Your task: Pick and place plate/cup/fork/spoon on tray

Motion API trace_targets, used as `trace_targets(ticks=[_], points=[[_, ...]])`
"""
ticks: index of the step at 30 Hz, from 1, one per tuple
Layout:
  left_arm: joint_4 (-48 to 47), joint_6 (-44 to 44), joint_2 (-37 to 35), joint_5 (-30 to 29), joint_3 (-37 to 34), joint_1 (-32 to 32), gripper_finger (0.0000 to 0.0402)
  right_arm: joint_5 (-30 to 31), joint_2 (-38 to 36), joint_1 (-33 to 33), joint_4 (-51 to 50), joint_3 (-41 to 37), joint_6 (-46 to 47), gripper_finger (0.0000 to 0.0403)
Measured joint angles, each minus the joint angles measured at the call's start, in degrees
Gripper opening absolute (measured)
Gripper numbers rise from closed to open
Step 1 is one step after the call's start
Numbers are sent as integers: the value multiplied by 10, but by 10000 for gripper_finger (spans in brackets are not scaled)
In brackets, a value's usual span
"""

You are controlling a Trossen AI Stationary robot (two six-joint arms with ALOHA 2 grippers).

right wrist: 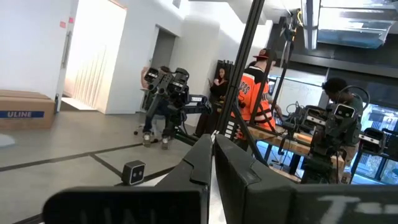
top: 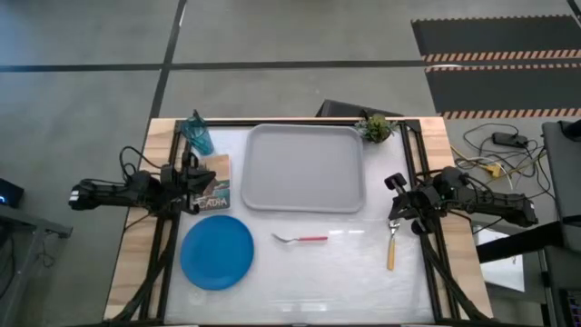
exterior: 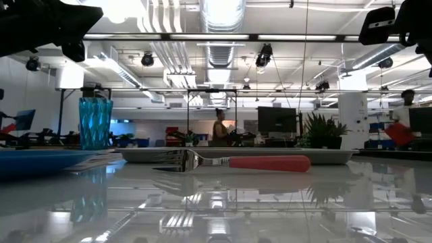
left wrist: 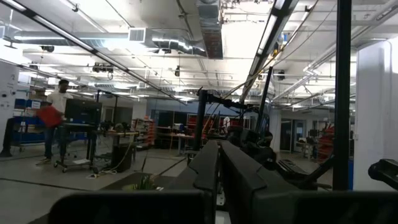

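Note:
The grey tray (top: 306,169) lies at the table's far middle. The blue plate (top: 217,252) lies flat near the front left. The teal cup (top: 199,135) stands upright at the far left, also in the low view (exterior: 95,122). The pink-handled fork (top: 300,239) lies in front of the tray, also in the low view (exterior: 229,162). The orange-handled spoon (top: 392,245) lies at the right. My left gripper (top: 192,188) is shut and empty above the picture card, level. My right gripper (top: 397,202) is shut and empty above the spoon's bowl end, level.
A picture card (top: 214,193) lies left of the tray, under my left gripper. A small green plant (top: 374,128) stands at the tray's far right corner. People show in the room beyond the table. The fork lies between the plate and the spoon.

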Motion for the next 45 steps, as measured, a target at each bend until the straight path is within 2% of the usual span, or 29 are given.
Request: trace_targets(ticks=[30,34,36,42,45], points=[[0,0,0,0,0,0,0,0,0,0,0,0,0,9],[0,0,0,0,0,0,0,24,0,0,21,0,-13,9],[0,0,0,0,0,0,0,24,0,0,20,0,15,9],[0,-4,0,0,0,0,0,25,0,0,20,0,194,9],[0,-54,0,0,0,0,0,25,0,0,20,0,276,9]])
